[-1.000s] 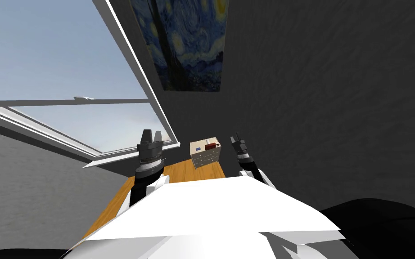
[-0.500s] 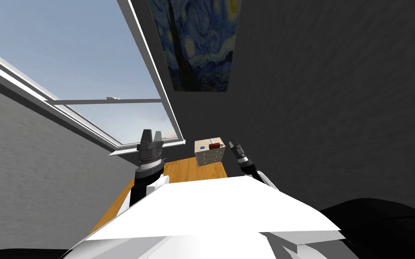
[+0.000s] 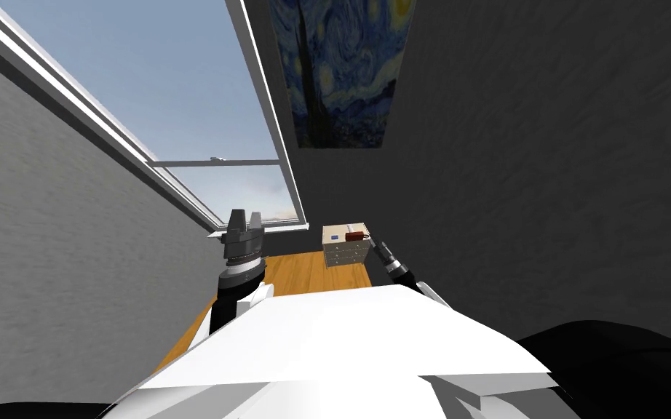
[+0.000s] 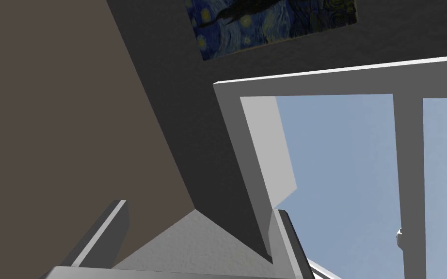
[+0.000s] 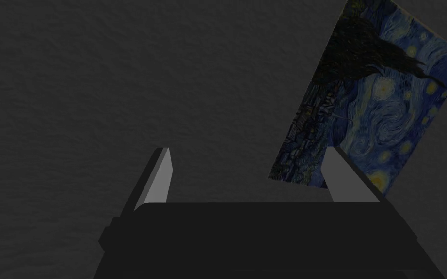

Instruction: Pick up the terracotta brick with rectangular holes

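In the far corner of the room, against the dark grey wall [image 3: 545, 182], a small pale chest of drawers [image 3: 346, 253] stands on the wooden floor [image 3: 305, 270]. The reddish-brown brick [image 3: 356, 235] lies on its top, toward the side nearer the right arm. It is too small from here to show any holes. A small blue thing [image 3: 335, 237] lies on the same top, apart from the brick and on the side toward the window [image 3: 203, 109]; what it is I cannot make out. The robot stands back from the chest, a stretch of floor between them, with both arms raised in front of it. The left tool [image 3: 245, 214] points upward before the window's lower corner, and seen along the hand its two fingers [image 4: 116, 218] are spread with nothing between them. The right tool [image 3: 376, 246] reaches forward and lines up just beside the chest in the head view, though the chest stands farther off. Its fingers [image 5: 162, 169] are likewise spread wide and hold nothing. A blue, swirling night-sky painting [image 3: 341, 73] hangs on the dark wall above the chest.
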Motion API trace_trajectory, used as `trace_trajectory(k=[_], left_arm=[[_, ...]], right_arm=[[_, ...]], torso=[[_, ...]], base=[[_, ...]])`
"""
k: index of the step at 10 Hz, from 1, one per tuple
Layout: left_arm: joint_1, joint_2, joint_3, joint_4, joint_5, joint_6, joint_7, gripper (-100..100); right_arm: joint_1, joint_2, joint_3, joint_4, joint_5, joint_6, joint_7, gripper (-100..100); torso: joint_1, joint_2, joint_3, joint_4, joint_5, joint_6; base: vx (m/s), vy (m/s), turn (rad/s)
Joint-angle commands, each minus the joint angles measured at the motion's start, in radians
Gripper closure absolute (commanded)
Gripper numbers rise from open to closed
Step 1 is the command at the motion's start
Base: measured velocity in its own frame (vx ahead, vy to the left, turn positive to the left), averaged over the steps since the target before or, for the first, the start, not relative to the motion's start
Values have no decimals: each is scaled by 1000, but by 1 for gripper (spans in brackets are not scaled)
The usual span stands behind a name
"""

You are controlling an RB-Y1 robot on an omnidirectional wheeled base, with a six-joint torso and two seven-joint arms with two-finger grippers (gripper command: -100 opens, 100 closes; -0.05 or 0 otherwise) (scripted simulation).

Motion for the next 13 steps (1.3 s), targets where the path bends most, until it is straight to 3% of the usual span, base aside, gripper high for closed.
trace_trajectory(k=[1, 2, 3, 6, 7, 10, 11, 13], left_arm=[[0, 0, 0, 0, 0, 0, 0, 0], [0, 0, 0, 0, 0, 0, 0, 0], [0, 0, 0, 0, 0, 0, 0, 0], [0, 0, 0, 0, 0, 0, 0, 0], [0, 0, 0, 0, 0, 0, 0, 0], [0, 0, 0, 0, 0, 0, 0, 0], [0, 0, 0, 0, 0, 0, 0, 0], [0, 0, 0, 0, 0, 0, 0, 0]], right_arm=[[11, -49, 15, 50, 38, -11, 15, -100], [11, -49, 15, 62, 38, -11, 15, -100], [20, -89, 29, 92, 74, -19, 30, -100], [30, -128, 43, 166, 112, -27, 46, -100], [41, -166, 58, 201, 153, -34, 62, -100], [52, -203, 74, 284, 196, -42, 80, -100], [64, -238, 89, 315, 240, -48, 97, -100], [64, -238, 89, 342, 240, -48, 97, -100]], torso=[[0, 0, 0, 0, 0, 0], [1, 0, 0, 0, 0, -1], [1, 0, 0, 0, 0, 0], [1, -1, 0, 0, 0, -1], [0, -1, 0, 0, 0, 0], [1, -2, -1, 0, 0, 0], [0, -2, -1, 0, 0, 1], [0, -2, -1, 0, 0, 1]], base=[[-33, 66, 296], [-25, 48, 140], [-22, 62, 297], [-7, 54, 224], [2, 72, 305], [10, 53, 222], [25, 59, 382], [20, 35, 49]])
